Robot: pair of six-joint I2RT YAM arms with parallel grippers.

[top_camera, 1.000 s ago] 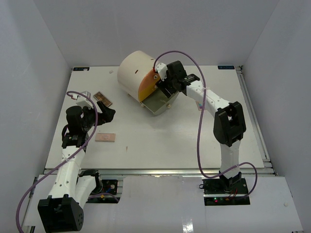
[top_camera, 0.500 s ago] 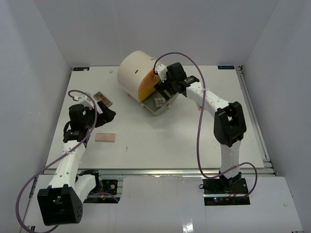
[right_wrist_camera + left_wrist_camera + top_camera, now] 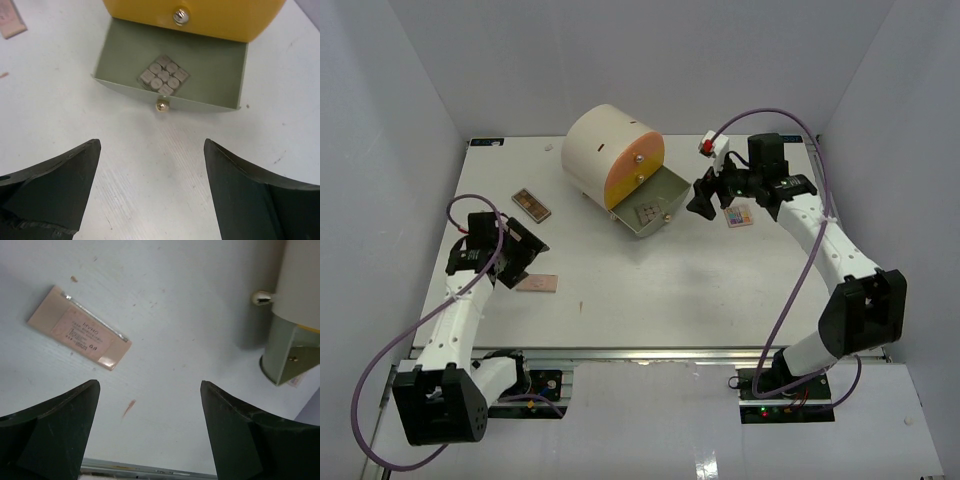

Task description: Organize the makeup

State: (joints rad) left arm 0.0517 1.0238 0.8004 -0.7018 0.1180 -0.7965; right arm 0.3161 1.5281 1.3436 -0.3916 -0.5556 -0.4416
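Hovering over the white worktop [image 3: 650,290], the left gripper [image 3: 150,390] is spread wide and empty. A flat pinkish-tan rectangular palette [image 3: 80,332] lies on the worktop just ahead of it, off to one side, untouched. A dark brown rectangular palette [image 3: 531,204] lies farther back, well apart.

The right gripper [image 3: 152,145] is likewise released and holds nothing. It faces the grey-green drawer [image 3: 220,60], which stands open from the cream cylindrical drawer unit [image 3: 600,150] with the orange-yellow front. A small square palette of grey pans [image 3: 163,75] lies flat in that drawer. The drawer's front wall and brass knob [image 3: 161,104] stand between it and the right gripper. A small square colour palette [image 3: 738,216] lies on the worktop near the right gripper.
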